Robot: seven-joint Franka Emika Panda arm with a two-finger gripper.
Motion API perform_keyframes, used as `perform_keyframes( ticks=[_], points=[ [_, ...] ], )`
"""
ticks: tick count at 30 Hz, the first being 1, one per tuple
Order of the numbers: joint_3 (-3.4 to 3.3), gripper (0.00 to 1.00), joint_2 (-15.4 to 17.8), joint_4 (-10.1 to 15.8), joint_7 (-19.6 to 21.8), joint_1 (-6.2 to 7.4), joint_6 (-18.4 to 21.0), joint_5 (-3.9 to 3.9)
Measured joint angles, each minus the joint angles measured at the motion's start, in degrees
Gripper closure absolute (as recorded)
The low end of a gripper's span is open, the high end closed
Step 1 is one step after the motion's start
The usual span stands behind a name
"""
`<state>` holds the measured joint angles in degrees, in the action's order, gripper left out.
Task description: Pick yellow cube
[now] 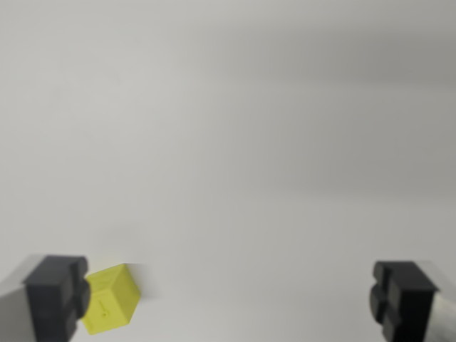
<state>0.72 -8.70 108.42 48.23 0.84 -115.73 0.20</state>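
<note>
A small yellow cube (112, 298) lies on the pale grey surface at the wrist view's lower left, turned at an angle. My gripper (231, 303) is open, its two dark fingers far apart at the bottom corners. The left fingertip (58, 298) is right against the cube's left side, partly overlapping it; the right fingertip (400, 298) stands far off to the wrist view's right. The cube sits just inside the left finger, not centred between the two. Nothing is held.
A plain light grey surface (235, 142) fills the rest of the view, slightly blurred.
</note>
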Motion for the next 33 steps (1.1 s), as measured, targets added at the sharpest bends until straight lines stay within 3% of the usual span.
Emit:
perform_keyframes(
  ticks=[7, 33],
  points=[
    [0.02, 0.0, 0.26, 0.68, -0.34, 0.16, -0.43, -0.01],
    [0.05, 0.0, 5.44, 17.55, -1.45, 4.51, -12.46, -0.01]
  ],
)
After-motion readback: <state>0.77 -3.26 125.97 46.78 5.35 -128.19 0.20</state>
